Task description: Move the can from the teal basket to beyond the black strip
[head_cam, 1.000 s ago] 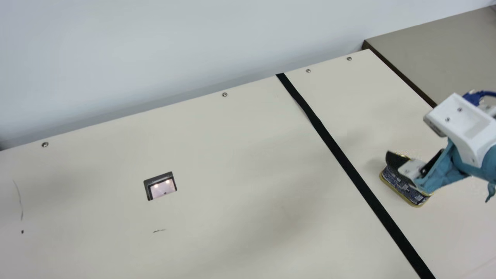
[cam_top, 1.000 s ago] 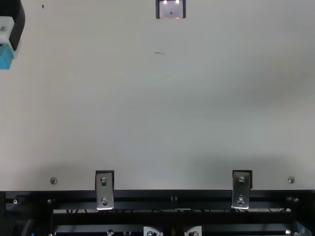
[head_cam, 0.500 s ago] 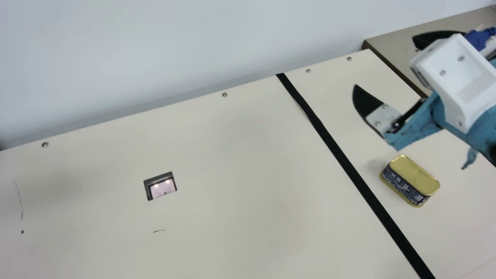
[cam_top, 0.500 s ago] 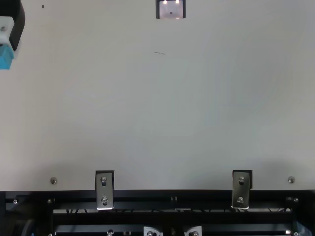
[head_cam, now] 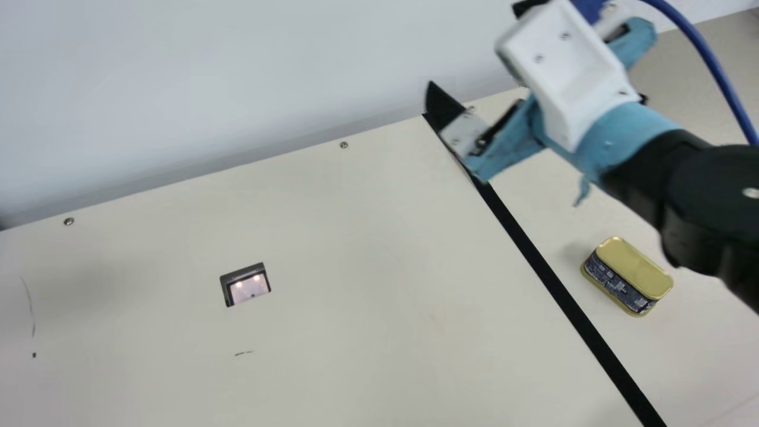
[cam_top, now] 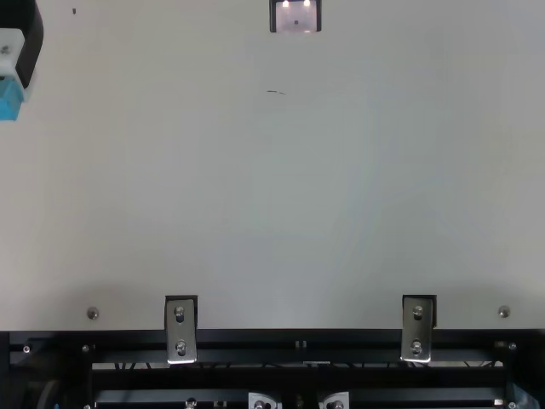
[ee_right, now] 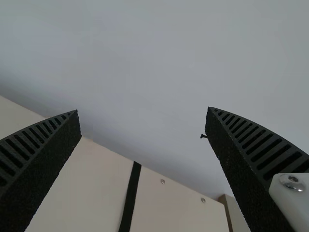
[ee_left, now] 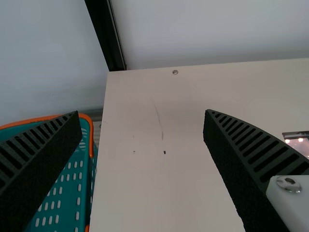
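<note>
- The teal basket (ee_left: 81, 193), with its orange rim, stood just beside the table (head_cam: 356, 267) in the left wrist view; how it was filled could not be told.
- The left gripper (cam_top: 32, 47) was at ten o'clock from the middle of the top view. In the left wrist view, its fingers were spread wide and released, with nothing between them.
- The square hole (head_cam: 246, 286) in the table lay at eight o'clock from the middle of the main view.
- The black strip (head_cam: 554, 284) ran across the table from one o'clock to just past four in the main view.
- The right gripper (head_cam: 472, 46) hung at one o'clock, in front of the strip's far end. Its fingers were spread apart and gripped nothing.
- The gold can (head_cam: 633, 268) lay on the table beyond the strip, between three and four o'clock, apart from the right gripper's fingers.
</note>
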